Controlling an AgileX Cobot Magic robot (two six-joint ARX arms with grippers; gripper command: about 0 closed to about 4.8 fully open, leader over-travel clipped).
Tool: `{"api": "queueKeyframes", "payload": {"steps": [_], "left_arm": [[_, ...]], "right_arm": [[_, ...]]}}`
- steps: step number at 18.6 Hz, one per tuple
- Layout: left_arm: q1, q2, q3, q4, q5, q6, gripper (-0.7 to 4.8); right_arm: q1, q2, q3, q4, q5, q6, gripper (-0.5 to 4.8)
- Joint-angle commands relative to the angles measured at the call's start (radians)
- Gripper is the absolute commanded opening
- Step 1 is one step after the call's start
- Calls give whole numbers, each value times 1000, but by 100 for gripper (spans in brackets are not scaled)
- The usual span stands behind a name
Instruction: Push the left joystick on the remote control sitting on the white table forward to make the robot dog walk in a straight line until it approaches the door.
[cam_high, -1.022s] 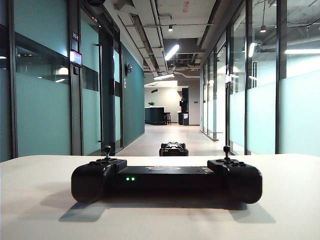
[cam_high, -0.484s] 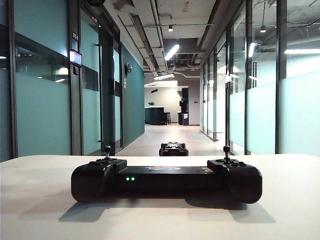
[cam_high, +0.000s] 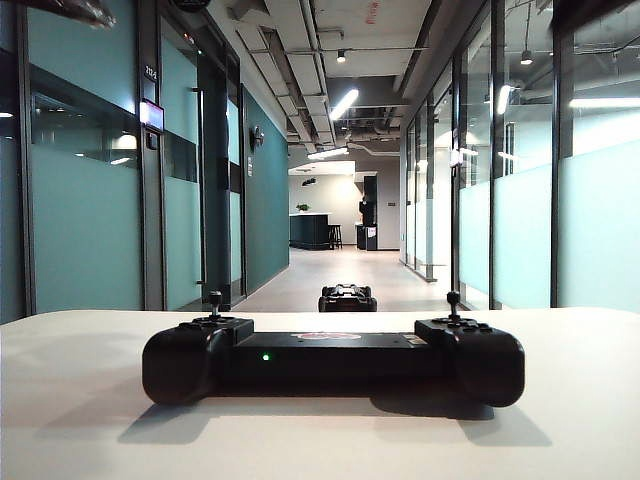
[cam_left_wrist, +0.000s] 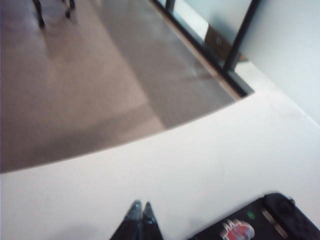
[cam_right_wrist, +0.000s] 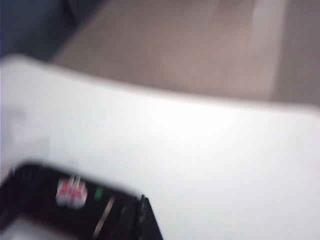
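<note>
- Exterior view: the remote control (cam_high: 333, 358) lies crosswise on the white table (cam_high: 90, 420); the left joystick (cam_high: 214, 300) stands untouched, the robot dog (cam_high: 347, 297) waits down the corridor.
- Left wrist view: the left gripper (cam_left_wrist: 140, 212), fingers pressed together, hovers over bare table beside the remote's middle bar.
- Right wrist view is blurred; the right gripper (cam_right_wrist: 144, 210), closed, hangs near the remote.
- Open table surrounds the remote.

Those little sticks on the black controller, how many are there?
2: the left joystick on the remote control's left end, the right joystick on its right end. None seems hidden.
</note>
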Motion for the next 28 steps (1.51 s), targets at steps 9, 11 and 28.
{"api": "queueKeyframes", "payload": {"steps": [9,11,28], "left_arm": [[-5,55,26,-83,100,70,-5],[-5,59,26,-82,135,67,-5],[-5,79,27,-92,179,71,-5]], "right_arm": [[84,317,96,-238,-211,180,-4],[84,360,96,-275,-211,180,-4],[82,628,95,-199,-200,182,396]]}}
